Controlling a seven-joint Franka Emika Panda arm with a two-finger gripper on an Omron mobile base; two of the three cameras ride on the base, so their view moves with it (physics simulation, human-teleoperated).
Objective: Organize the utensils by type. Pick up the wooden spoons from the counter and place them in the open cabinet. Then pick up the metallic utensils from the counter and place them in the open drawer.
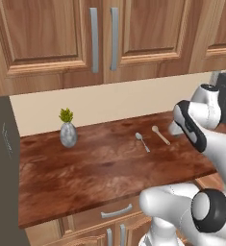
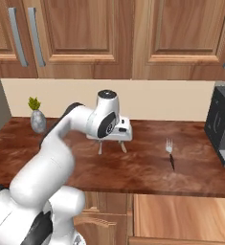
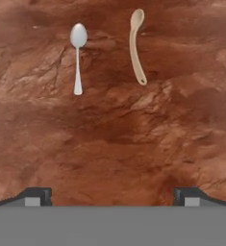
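Left base view: the grey metal spoon [image 1: 142, 141] and the beige wooden spoon [image 1: 160, 135] lie side by side, apart, on the counter [image 1: 85, 168]; a small potted plant [image 1: 68, 129] stands near the left end.

Right base view: a fork [image 2: 170, 152] lies on the counter to the right of the arm.

Hand view: the fingers [image 3: 112, 196] hang spread wide and empty above the counter, both spoons lying beyond them.

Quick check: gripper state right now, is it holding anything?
Gripper: jaws open, holding nothing; it hovers above the counter, short of the metal spoon and beige wooden spoon.
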